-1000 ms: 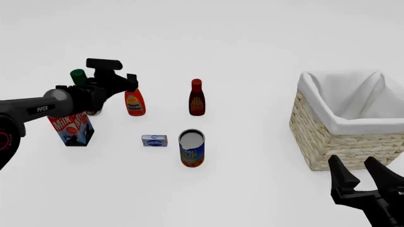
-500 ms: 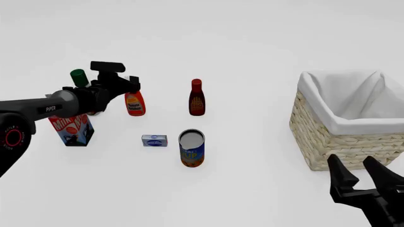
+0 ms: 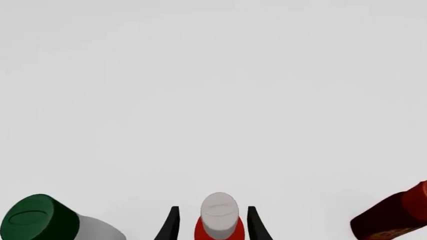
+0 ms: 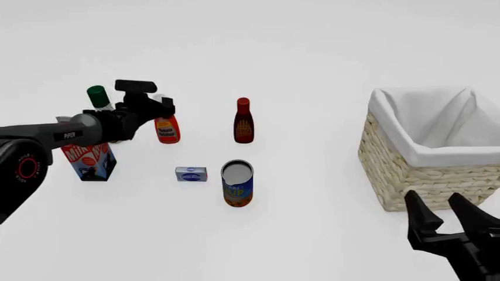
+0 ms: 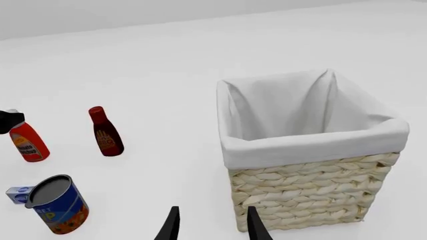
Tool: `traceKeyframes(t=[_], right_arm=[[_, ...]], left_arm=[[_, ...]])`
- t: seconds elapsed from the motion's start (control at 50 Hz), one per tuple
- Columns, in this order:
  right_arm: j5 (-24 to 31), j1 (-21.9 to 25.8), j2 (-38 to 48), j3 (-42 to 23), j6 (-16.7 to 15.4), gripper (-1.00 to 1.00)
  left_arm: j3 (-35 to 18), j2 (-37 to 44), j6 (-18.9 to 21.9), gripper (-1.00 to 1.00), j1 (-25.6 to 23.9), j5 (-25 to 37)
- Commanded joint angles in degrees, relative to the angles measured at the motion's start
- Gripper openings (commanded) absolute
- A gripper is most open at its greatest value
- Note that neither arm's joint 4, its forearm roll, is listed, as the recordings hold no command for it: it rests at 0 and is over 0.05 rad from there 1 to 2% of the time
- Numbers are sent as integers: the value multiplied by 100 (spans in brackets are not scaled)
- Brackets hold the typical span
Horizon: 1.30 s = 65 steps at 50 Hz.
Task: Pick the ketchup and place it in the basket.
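On the counter, ketchup position: the ketchup stands upright on the left half, near the green-capped white bottle and the darker red bottle, well apart from the basket at the right edge.
Ketchup handling: by its look, a light plastic squeeze bottle; smooth walls likely slippery, and they would give under a hard pinch. The body narrows upward, so it may tip if nudged at the cap.
Where to take hold: best judged across the shoulder or upper body, below the white-grey cap, where the walls are firmer and the label side gives flat contact. A grip on the cap alone looks insecure.
Left tool: the left tool is spread wide, its two fingers flanking the bottle's neck with clear space on either side in the left wrist view; it grips nothing and no contact shows. From the front it sits level with the cap and upper body.
Right tool: the right tool hangs low at the near right, just in front of the basket, fingers parted and empty.
Basket: white cloth lining, nothing visible inside; wide mouth, an easy drop target.
Other things: a milk carton, a tin can and a small blue box stand nearer the arms, clear of the ketchup.
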Motion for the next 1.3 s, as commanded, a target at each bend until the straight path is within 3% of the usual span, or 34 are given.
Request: traceKeyframes(t=[0.02, 0.26, 0.28, 0.66, 1.3], right_arm=[[-40, -3, 51, 0, 11, 100], [-111, 4, 138, 0, 29, 100], [-117, 7, 145, 0, 27, 100], [156, 1, -215, 0, -23, 100], [1242, -15, -1654, 3, -109, 100]], left_arm=[[-84, 95, -6, 100, 3, 11], [-121, 171, -52, 100, 3, -19], [-106, 163, -59, -100, 12, -24], [348, -529, -46, -100, 35, -96], [1624, -2564, -173, -100, -3, 81]])
